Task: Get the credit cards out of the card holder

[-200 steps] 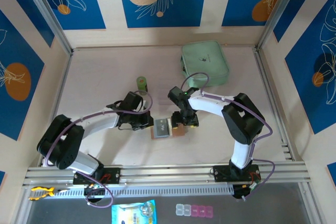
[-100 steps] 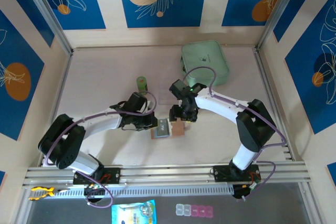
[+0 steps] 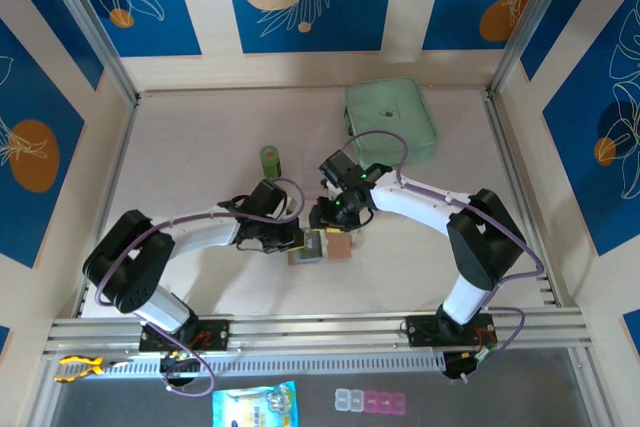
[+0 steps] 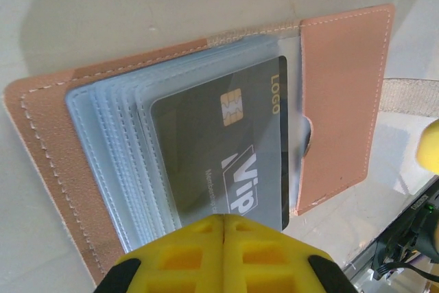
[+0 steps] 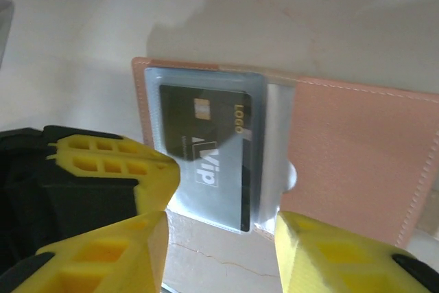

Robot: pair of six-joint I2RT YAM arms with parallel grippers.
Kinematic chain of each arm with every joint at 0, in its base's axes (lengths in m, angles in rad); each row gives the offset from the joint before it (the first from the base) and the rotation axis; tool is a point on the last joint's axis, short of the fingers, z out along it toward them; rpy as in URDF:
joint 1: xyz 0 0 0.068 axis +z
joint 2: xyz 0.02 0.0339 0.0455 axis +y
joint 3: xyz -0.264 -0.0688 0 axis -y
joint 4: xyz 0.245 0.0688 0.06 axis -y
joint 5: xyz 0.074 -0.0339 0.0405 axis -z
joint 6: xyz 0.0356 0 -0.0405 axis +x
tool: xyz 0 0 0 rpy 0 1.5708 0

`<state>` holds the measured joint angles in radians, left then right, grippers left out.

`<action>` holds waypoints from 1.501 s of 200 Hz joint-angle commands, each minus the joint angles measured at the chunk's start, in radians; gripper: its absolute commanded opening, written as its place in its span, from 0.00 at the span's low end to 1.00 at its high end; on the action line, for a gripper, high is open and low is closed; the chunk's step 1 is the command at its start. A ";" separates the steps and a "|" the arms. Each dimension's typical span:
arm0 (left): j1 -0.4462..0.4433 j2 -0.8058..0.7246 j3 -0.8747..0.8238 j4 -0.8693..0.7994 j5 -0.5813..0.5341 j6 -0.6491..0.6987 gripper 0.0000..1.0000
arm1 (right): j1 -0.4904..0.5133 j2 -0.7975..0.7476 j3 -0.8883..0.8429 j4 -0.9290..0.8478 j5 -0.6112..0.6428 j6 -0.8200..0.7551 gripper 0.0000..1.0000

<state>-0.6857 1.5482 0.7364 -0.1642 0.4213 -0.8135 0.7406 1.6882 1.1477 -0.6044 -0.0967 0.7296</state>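
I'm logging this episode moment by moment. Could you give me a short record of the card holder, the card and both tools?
card holder: open, flat on the table
card: grey, VIP print, in the front clear pocket, not yet out
left tool: shut, over the card's near edge
right tool: jaws apart, nothing between them
pouch: green, at the far side, untouched
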 commanded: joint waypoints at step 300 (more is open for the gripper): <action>-0.009 -0.041 0.033 -0.141 -0.108 0.053 0.03 | 0.006 0.120 -0.121 0.196 -0.146 0.002 0.21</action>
<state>-0.6899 1.5295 0.7498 -0.2562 0.3382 -0.7761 0.7406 1.7916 1.0435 -0.4091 -0.2211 0.7269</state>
